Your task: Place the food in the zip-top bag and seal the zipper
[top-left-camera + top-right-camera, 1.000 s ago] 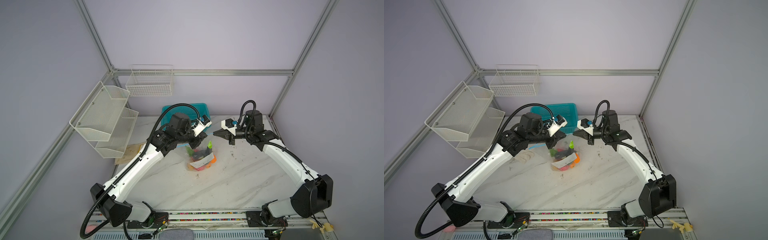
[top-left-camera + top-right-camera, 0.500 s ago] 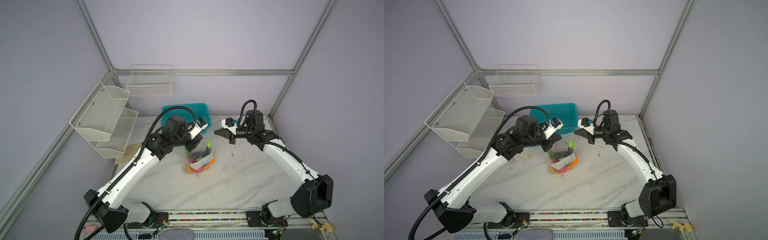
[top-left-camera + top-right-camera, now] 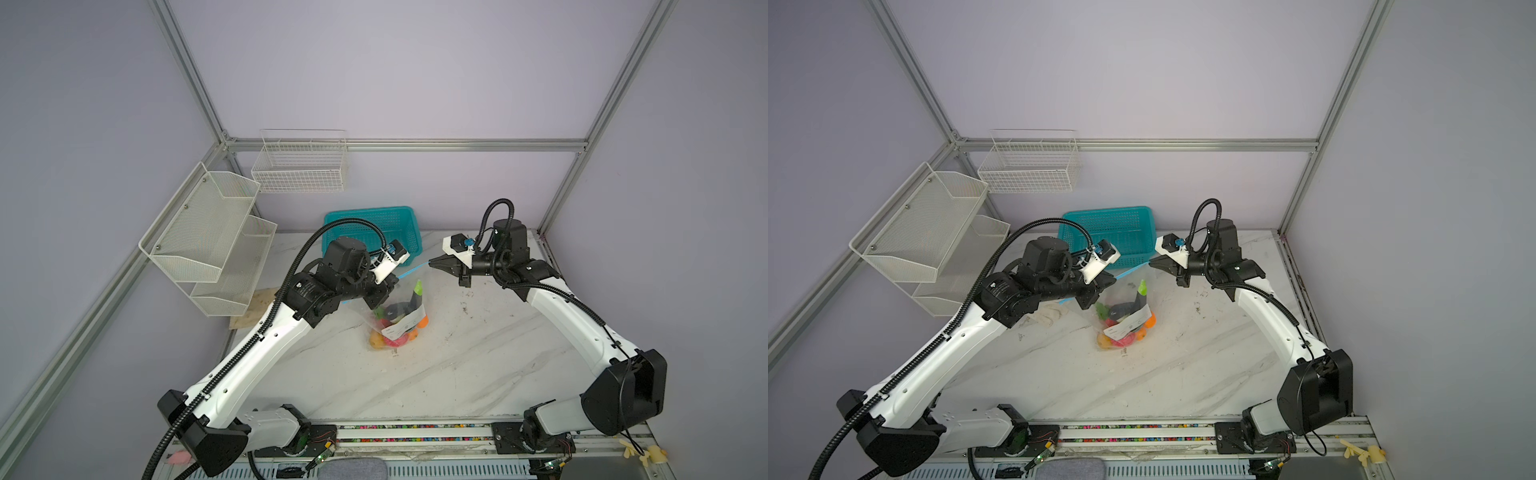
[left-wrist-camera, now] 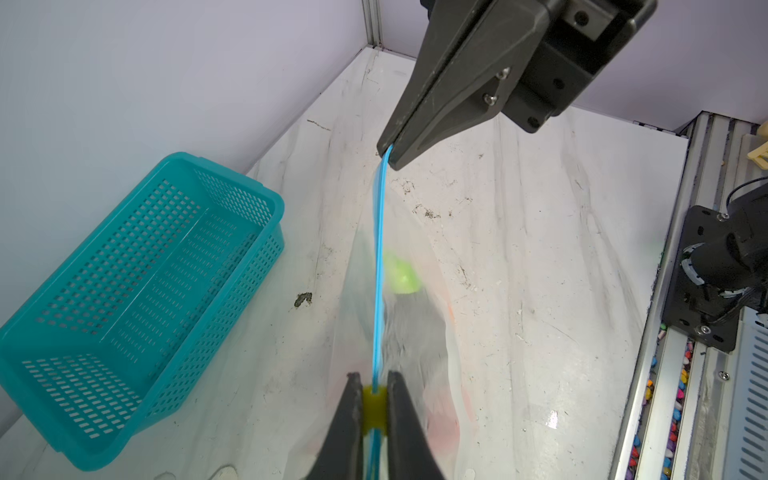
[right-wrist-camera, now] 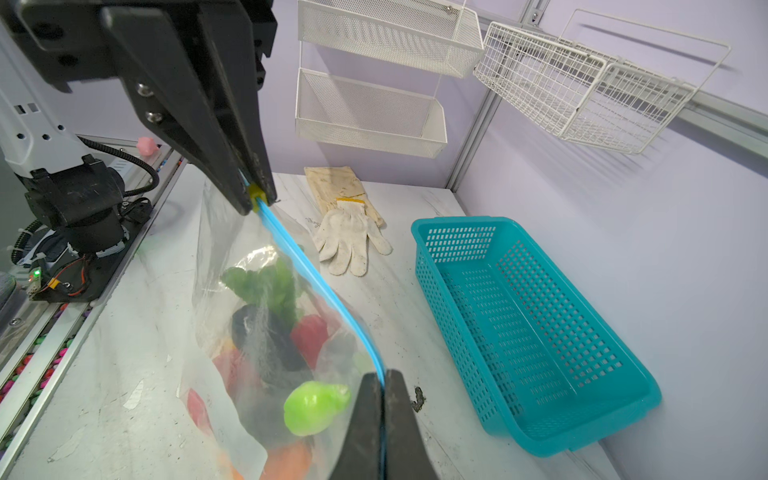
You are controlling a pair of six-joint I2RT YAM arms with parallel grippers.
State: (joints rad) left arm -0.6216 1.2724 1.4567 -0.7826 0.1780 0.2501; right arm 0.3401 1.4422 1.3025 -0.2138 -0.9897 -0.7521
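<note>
Top views, both: bag (image 3: 402, 328) hangs upright between the two hands, its bottom apparently resting on the table (image 3: 457, 374). Food (image 3: 377, 340) is bunched low inside, so loading looks done. Zipper (image 3: 413, 270) runs taut from left hand (image 3: 392, 283) to right hand (image 3: 431, 262). Holding it up keeps the mouth straight and the load from spilling.

Left wrist: left hand is clenched on the yellow slider (image 4: 373, 409), one finger each side, with the blue strip passing between. Right hand pinches the far end as an anchor, giving the slider something to pull against. Teal basket (image 4: 137, 299) stands aside with nothing in it.

Right wrist: right hand is clamped flat on the zipper's corner, with a green piece just beside it inside the bag. The strip between the hands reads as one closed line. The top views show a run left beyond the slider. My read: this is the sealing stroke, probably about midway. The main risk is the anchor slipping.
</note>
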